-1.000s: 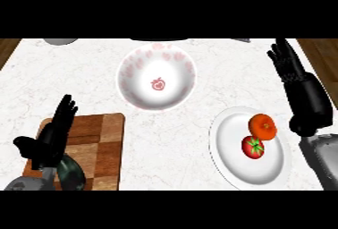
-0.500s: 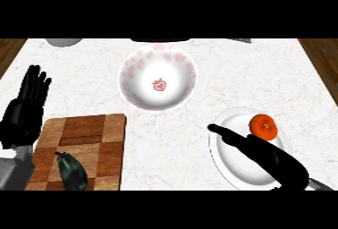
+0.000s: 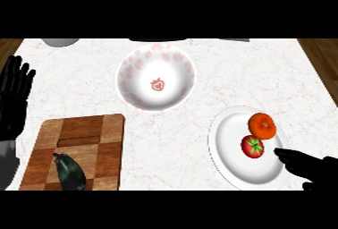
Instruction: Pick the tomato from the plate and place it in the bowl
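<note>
- The right hand (image 3: 311,169) shows at the lower right corner with its fingers stretched out flat, and it holds nothing.
- The tomato (image 3: 253,146) lies on the white plate (image 3: 230,157), just left of that hand's fingertips (image 3: 280,153) and apart from them.
- An orange fruit (image 3: 263,125) touches the tomato on its far side, slightly to the right.
- The bowl (image 3: 137,67) stands on the worktop (image 3: 264,76), well ahead of the right hand and to its left.
- The left hand (image 3: 14,99) rests open at the left edge with its fingers up.
- A wooden board (image 3: 82,134) carrying a dark vegetable (image 3: 69,172) lies just to the right of the left hand.
</note>
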### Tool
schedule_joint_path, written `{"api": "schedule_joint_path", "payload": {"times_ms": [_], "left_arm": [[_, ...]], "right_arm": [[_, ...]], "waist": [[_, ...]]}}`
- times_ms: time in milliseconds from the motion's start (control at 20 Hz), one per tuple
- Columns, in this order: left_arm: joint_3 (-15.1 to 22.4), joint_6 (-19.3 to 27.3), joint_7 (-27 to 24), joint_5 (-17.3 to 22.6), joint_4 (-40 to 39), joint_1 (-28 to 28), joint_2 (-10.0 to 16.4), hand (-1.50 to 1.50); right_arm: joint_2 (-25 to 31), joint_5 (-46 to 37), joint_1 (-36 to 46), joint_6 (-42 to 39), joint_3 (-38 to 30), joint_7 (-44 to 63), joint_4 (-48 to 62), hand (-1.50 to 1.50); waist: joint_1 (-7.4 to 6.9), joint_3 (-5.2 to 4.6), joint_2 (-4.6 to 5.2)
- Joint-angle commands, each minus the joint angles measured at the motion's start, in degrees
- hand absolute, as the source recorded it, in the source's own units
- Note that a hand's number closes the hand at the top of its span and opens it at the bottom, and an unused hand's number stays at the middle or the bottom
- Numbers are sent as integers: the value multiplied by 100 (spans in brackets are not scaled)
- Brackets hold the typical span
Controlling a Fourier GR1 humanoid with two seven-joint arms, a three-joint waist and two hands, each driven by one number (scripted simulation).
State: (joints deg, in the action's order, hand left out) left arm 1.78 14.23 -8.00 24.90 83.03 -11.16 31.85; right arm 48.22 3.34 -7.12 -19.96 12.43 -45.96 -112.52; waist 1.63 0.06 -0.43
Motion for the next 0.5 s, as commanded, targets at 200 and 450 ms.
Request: {"api": "schedule_joint_path", "payload": {"times_ms": [200, 450], "left_arm": [[-93, -267, -37, -1, -47, 98, 35, 0], [-29, -99, 156, -159, 59, -180, -3, 0]], "right_arm": [[1632, -282, -113, -543, -1623, -23, 174, -150], [2406, -1087, 81, -770, -1565, 152, 80, -150]], "waist": [[-64, -12, 30], [-166, -8, 51]]}}
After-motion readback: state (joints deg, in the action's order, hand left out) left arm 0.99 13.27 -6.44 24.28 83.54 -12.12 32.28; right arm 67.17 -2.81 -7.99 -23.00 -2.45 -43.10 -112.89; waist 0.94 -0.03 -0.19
